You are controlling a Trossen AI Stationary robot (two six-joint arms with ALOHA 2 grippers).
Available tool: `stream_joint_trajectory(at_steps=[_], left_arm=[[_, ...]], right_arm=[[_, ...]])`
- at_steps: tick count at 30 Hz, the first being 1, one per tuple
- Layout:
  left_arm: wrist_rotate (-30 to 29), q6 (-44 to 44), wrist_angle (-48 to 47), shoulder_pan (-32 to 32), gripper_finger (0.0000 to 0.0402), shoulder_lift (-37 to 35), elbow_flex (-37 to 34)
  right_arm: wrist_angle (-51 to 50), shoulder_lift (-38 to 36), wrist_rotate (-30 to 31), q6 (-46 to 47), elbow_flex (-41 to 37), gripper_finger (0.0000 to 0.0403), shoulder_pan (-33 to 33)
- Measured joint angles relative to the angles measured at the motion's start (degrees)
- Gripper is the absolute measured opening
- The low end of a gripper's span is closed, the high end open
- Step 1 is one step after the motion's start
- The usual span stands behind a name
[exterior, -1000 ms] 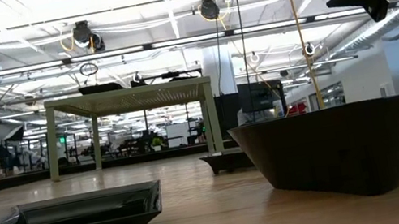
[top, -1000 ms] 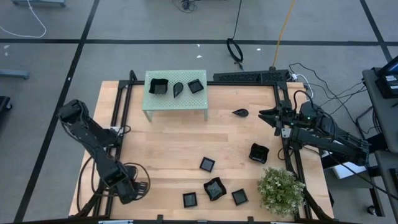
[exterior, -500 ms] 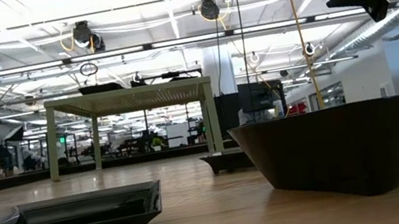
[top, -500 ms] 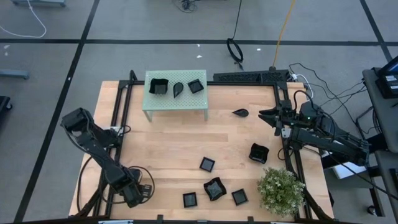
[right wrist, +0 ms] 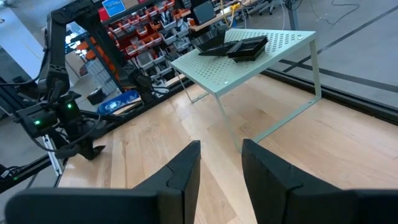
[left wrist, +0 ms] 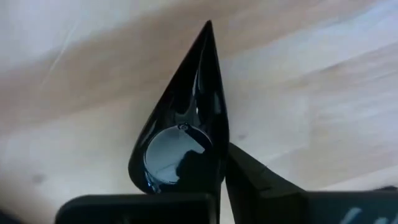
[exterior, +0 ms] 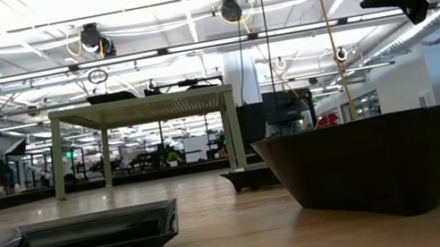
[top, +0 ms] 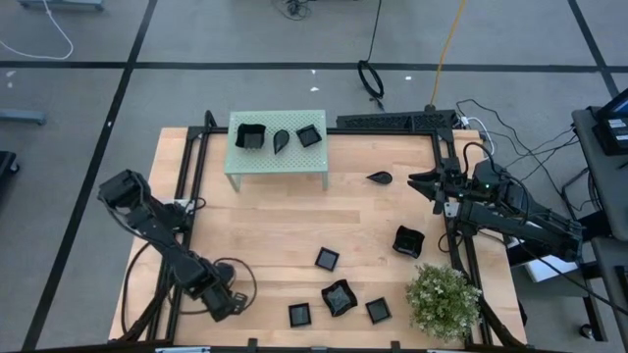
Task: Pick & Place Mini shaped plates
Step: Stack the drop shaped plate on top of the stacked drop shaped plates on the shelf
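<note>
Grip risk at pick-up: the left gripper (top: 228,302), low over the near-left corner of the light wooden table (top: 275,221), has its dark fingers closed on the rounded end of a glossy black teardrop-shaped mini plate (left wrist: 183,127), whose pointed tip juts well clear of the fingers. Because the hold is at one end of a slick rim, the plate could pivot or slip out on lifting. The right gripper (top: 422,182) waits with fingers parted by the right rail, near another small black teardrop dish (top: 380,177).

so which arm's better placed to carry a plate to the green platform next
Left. The left gripper is already shut on a teardrop plate, while the right gripper hangs open and empty by the table's right edge.
</note>
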Motion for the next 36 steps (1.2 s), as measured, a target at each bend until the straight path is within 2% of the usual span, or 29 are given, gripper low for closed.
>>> stream_joint_trajectory(at_steps=[3, 6, 14, 22, 26, 30, 36], left_arm=[[-0.4, 7.6, -0.2, 3.3, 0.0016, 0.0, 0.0], [-2.3, 19.6, -0.8, 8.2, 0.0006, 0.0, 0.0], [-2.8, 61.0, -3.3, 27.1, 0.0011, 0.2, 2.2], [-8.7, 101.3, -12.8, 40.6, 0.0008, 0.3, 7.7], [-11.6, 120.7, -12.1, 44.1, 0.0008, 0.3, 8.7], [-12.8, 139.9, -10.4, 44.8, 0.0009, 0.5, 8.8], [-18.0, 158.7, -9.0, 43.5, 0.0032, 3.8, 8.9]], right_arm=[[0.0, 0.0, 0.0, 0.0, 0.0, 0.0105, 0.0], [0.0, 0.0, 0.0, 0.0, 0.0, 0.0105, 0.0], [0.0, 0.0, 0.0, 0.0, 0.0, 0.0105, 0.0], [0.0, 0.0, 0.0, 0.0, 0.0, 0.0105, 0.0], [0.0, 0.0, 0.0, 0.0, 0.0, 0.0105, 0.0], [0.0, 0.0, 0.0, 0.0, 0.0, 0.0105, 0.0], [0.0, 0.0, 0.0, 0.0, 0.0, 0.0105, 0.0]])
